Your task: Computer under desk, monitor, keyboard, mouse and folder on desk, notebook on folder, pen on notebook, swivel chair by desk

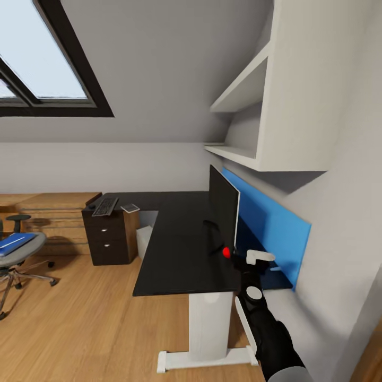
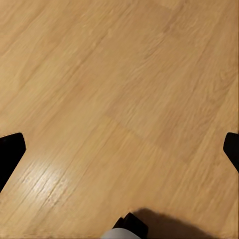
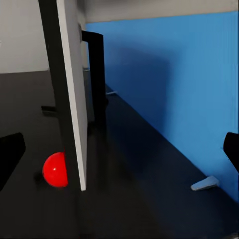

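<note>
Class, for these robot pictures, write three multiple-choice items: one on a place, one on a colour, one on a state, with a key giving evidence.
1. Where does the keyboard lie?
A. on the drawer cabinet
B. on the floor
C. on the wall shelf

2. What colour is the panel behind the monitor?
A. green
B. blue
C. yellow

3. How does the monitor stand?
A. flat on its screen
B. upright on the desk
C. leaning on the chair

Key: 1 A, it rests atop the dark cabinet; 2 B, the panel is blue in the head and right wrist views; 3 B, it stands on its stand.
</note>
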### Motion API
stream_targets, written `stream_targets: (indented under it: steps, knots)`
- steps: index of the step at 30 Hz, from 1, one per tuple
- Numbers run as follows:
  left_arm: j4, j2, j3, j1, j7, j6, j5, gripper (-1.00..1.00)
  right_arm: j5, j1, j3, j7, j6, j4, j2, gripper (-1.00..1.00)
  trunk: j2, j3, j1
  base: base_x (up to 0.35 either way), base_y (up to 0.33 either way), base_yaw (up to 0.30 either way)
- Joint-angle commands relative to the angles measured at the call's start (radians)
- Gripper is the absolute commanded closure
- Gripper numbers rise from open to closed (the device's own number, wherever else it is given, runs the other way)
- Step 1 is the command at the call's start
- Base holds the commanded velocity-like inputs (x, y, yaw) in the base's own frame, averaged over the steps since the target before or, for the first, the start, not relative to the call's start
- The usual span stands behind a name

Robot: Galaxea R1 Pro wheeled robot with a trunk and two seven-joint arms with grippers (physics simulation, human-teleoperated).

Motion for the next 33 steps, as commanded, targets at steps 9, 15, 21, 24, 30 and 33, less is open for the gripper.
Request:
stream_targets:
  steps: [9,15,21,24,30,33]
  knots:
    - [-0.003,0.001,-0.008,0.000,0.010,-0.002,0.006,-1.00,0.010,-0.001,0.003,-0.006,0.008,0.000,0.000,-1.00,-0.001,-0.001,-0.001,-0.336,0.000,0.000]
    - [-0.003,0.001,-0.008,0.000,0.010,-0.001,0.007,-1.00,0.007,-0.001,0.050,-0.008,0.006,0.005,0.000,-1.00,-0.001,-0.001,-0.001,-0.336,0.000,0.000]
    - [-0.003,0.002,-0.008,0.000,0.008,0.001,0.006,-1.00,0.006,-0.001,0.079,-0.006,-0.005,0.023,0.000,-1.00,-0.001,-0.001,-0.001,-0.318,0.000,0.000]
    - [-0.003,0.001,-0.009,0.000,0.007,-0.003,0.000,-1.00,0.010,-0.001,0.093,-0.006,-0.047,0.034,0.000,-1.00,-0.001,-0.001,-0.001,-0.108,0.000,0.000]
    - [-0.006,-0.001,-0.014,0.000,0.006,-0.007,-0.006,-1.00,0.010,-0.003,0.096,-0.005,-0.088,0.186,0.000,-1.00,0.020,0.008,-0.012,-0.023,0.000,0.000]
    - [-0.006,0.000,-0.014,0.000,0.006,-0.003,-0.005,-1.00,0.009,-0.020,0.096,-0.004,-0.162,0.343,0.000,-1.00,0.041,0.018,-0.024,-0.004,0.000,0.000]
